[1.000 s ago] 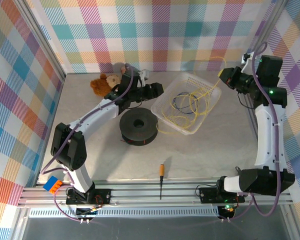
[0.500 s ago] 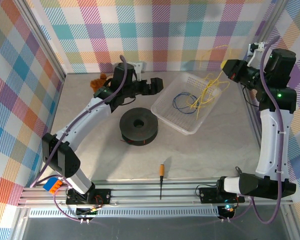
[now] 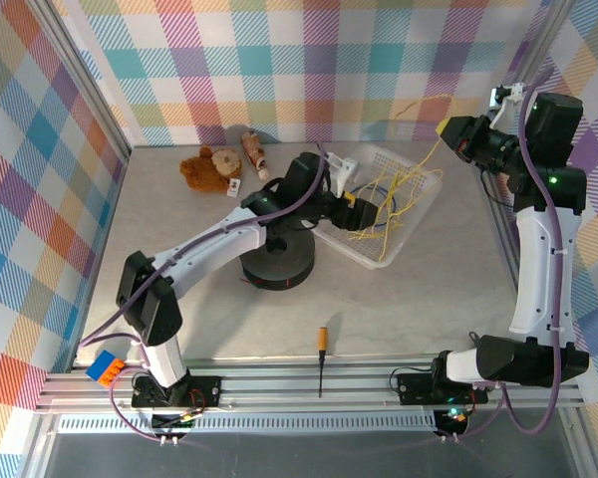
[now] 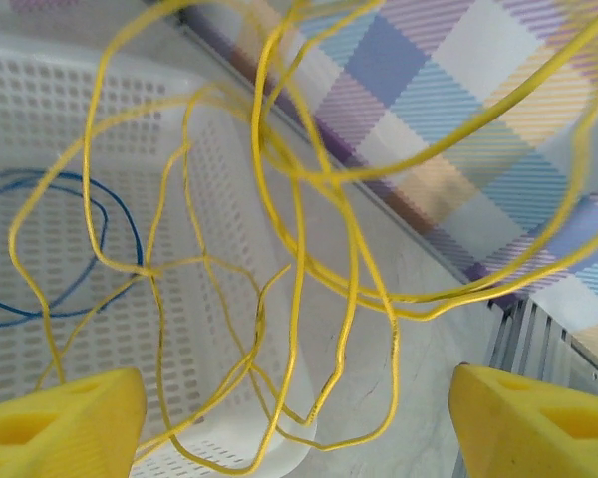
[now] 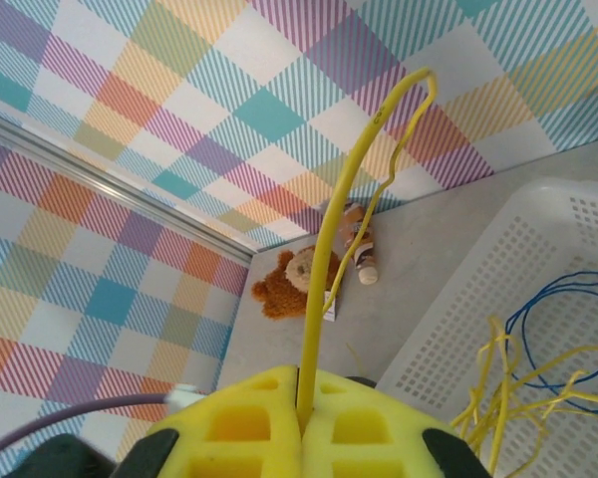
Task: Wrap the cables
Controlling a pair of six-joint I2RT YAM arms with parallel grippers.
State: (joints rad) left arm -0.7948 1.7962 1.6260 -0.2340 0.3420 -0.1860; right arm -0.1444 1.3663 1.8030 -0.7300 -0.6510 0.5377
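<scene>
Hidden / unclear:
- From the left wrist, only the tips of my left hand's (image 4: 299, 428) two fingers show; the bottom edge cuts off the rest.
- The strands nearest that lens are blurred. I cannot trace any single strand through the tangle.
- From above, my left hand (image 3: 359, 206) and forearm cover the basket's (image 3: 384, 151) near left part and part of the black spool (image 3: 276, 257).

Room:
- The basket sits toward the far right corner of the tabletop, and the spool lies near the middle.
- A teddy bear (image 3: 205, 167) lies at the far edge and a screwdriver (image 3: 322, 360) at the near edge.
- The tabletop is bare between the spool and the screwdriver.

Hands and cables:
- The left hand's fingers stand wide apart, gripping nothing. Loops of the cables (image 4: 297, 259) hang between them over the basket wall, and a blue wire (image 4: 138, 239) lies inside.
- My right hand (image 5: 301, 408) is closed on one yellow strand, which rises straight from the pads.
- That hand is raised near the right edge, and the cables trail from it down into the basket.
</scene>
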